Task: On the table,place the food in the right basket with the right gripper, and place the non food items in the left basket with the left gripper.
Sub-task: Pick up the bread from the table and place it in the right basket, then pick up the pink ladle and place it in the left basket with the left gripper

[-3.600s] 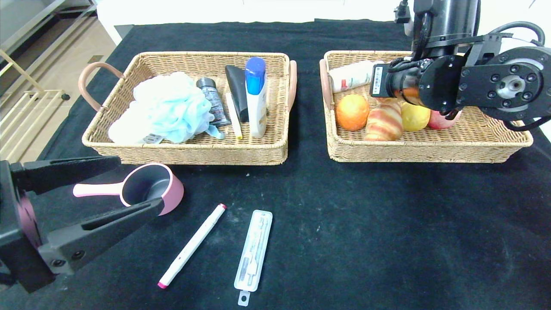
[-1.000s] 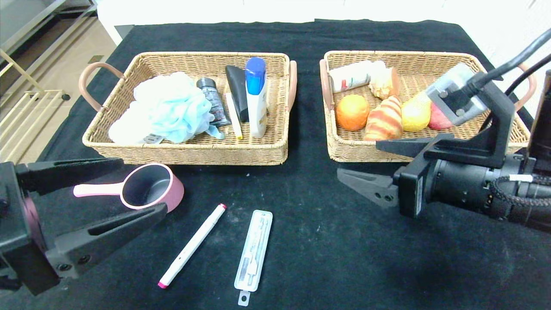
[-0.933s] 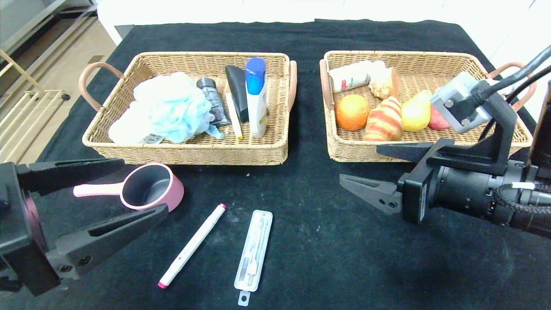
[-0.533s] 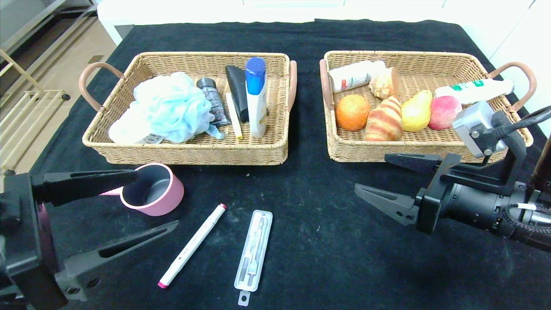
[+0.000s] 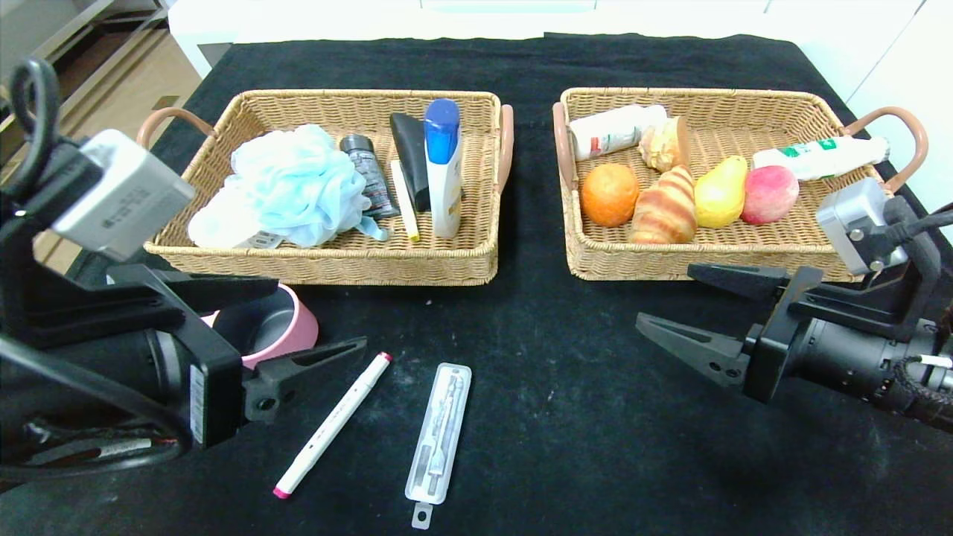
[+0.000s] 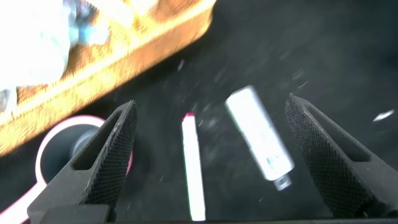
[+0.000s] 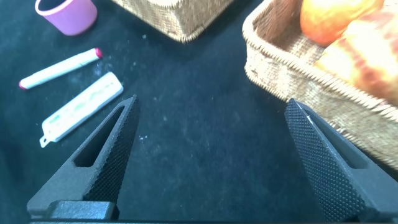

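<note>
Look first at the worktop (image 5: pixel 566 417): no food lies loose on it, so your right-hand half of the sort looks finished, as far as these views show.

The right basket (image 5: pixel 744 257) holds an orange (image 5: pixel 609 193), a striped croissant (image 5: pixel 665 206), a yellow pear (image 5: pixel 719 195), a red apple (image 5: pixel 770 193), a white can (image 5: pixel 615 130) lying on its side, a small pale pastry-like piece (image 5: pixel 661 147) beside it and a green-and-white tube (image 5: pixel 819 156) resting toward the far right corner.

The left basket (image 5: pixel 335 264) already carries a blue bath pouf (image 5: pixel 287 186), a dark small bottle (image 5: pixel 368 175), a black tube (image 5: pixel 411 152), a thin yellowish stick (image 5: pixel 403 199) and a white bottle with a blue cap (image 5: pixel 444 167).

Three non-food things are left on the cloth in front of that basket (all yours to clear with the left arm): the pink scoop cup (image 5: pixel 279 327), the white marker with pink ends (image 5: pixel 333 423) and the clear flat case (image 5: pixel 439 435).

Your left hand (image 5: pixel 313 320) stands wide open and holds nothing, low at the near left with the cup beside its fingers in the head view, while its wrist view frames the marker and the case. Your right hand (image 5: pixel 696 313) is also spread wide and empty, hovering over bare cloth just in front of the right basket, with no work left for it that I can see.
</note>
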